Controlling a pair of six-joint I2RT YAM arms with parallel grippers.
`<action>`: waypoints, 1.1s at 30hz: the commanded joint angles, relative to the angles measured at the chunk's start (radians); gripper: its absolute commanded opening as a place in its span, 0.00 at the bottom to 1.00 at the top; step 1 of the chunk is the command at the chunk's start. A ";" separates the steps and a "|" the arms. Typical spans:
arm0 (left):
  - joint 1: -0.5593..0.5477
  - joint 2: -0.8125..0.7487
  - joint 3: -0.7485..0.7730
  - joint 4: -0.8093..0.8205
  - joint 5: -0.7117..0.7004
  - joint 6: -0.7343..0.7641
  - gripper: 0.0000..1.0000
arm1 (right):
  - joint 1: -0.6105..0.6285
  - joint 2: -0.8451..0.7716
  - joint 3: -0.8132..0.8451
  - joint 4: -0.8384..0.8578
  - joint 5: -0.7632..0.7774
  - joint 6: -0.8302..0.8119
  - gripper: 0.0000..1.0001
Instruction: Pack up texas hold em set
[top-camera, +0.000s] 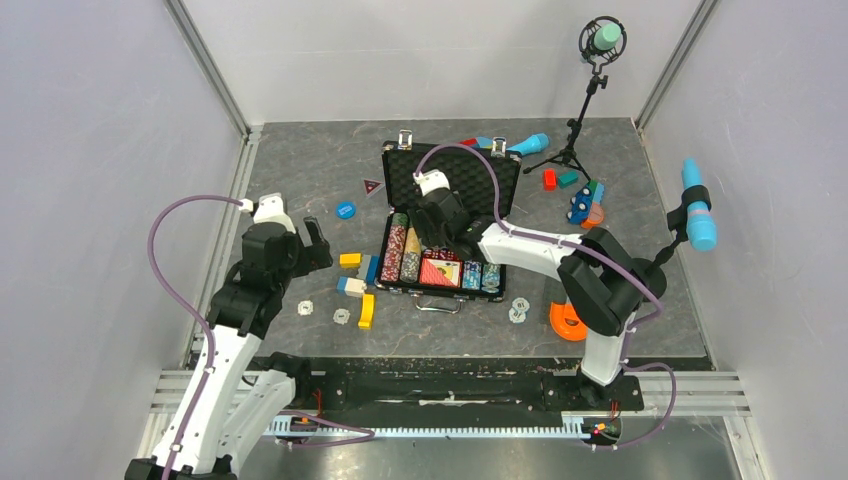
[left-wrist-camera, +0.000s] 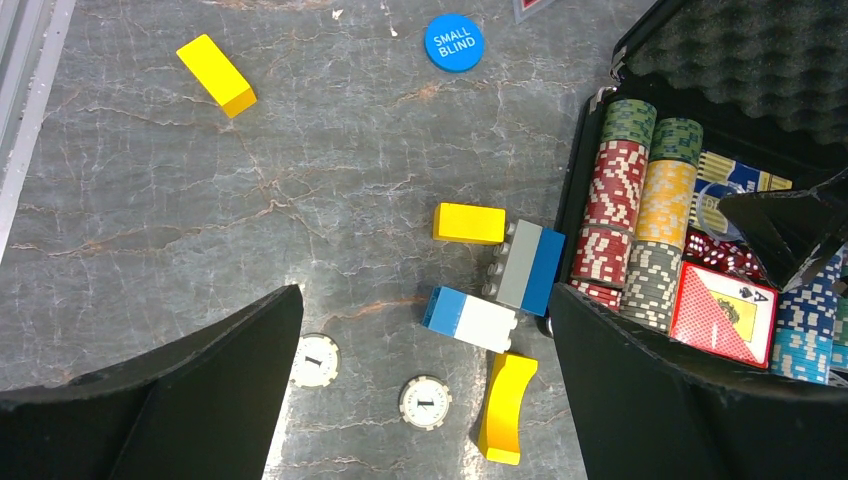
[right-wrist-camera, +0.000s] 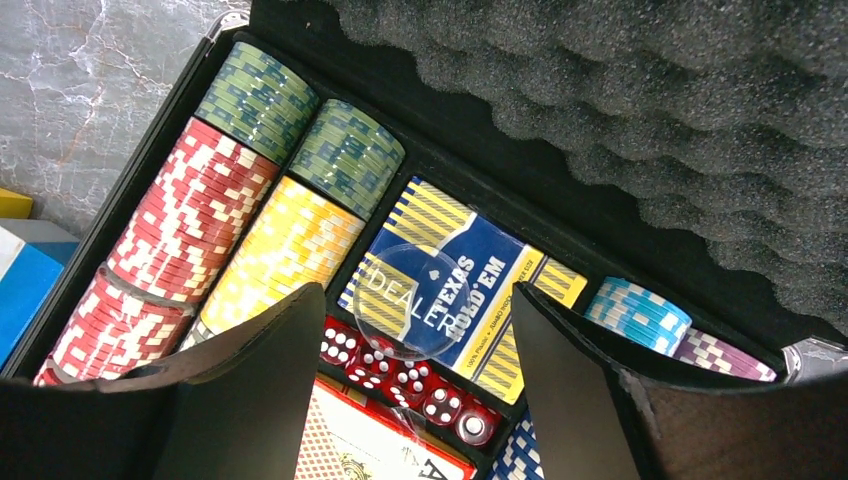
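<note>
DEALER button (right-wrist-camera: 410, 300) on TEXAS HOLD'EM deck (right-wrist-camera: 478, 262); SMALL BLIND disc (left-wrist-camera: 453, 42) on marbled worktop (left-wrist-camera: 200, 200) (white walls (top-camera: 100, 150)); left pincer (left-wrist-camera: 425, 300), right pincer (right-wrist-camera: 415, 335) released.

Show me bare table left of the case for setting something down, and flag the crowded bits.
Bare: the table between the far yellow block, the Small Blind button and the white chips. Crowded: beside the case, where blocks cluster.
</note>
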 joint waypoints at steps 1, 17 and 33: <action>-0.006 0.000 -0.004 0.033 0.002 0.025 1.00 | 0.005 -0.084 -0.019 0.037 0.031 -0.003 0.70; -0.007 0.016 0.000 0.029 0.012 0.022 1.00 | -0.093 -0.553 -0.425 0.025 0.117 0.063 0.73; -0.010 0.025 -0.001 0.030 0.017 0.020 1.00 | -0.397 -0.591 -0.502 -0.088 0.101 0.043 0.77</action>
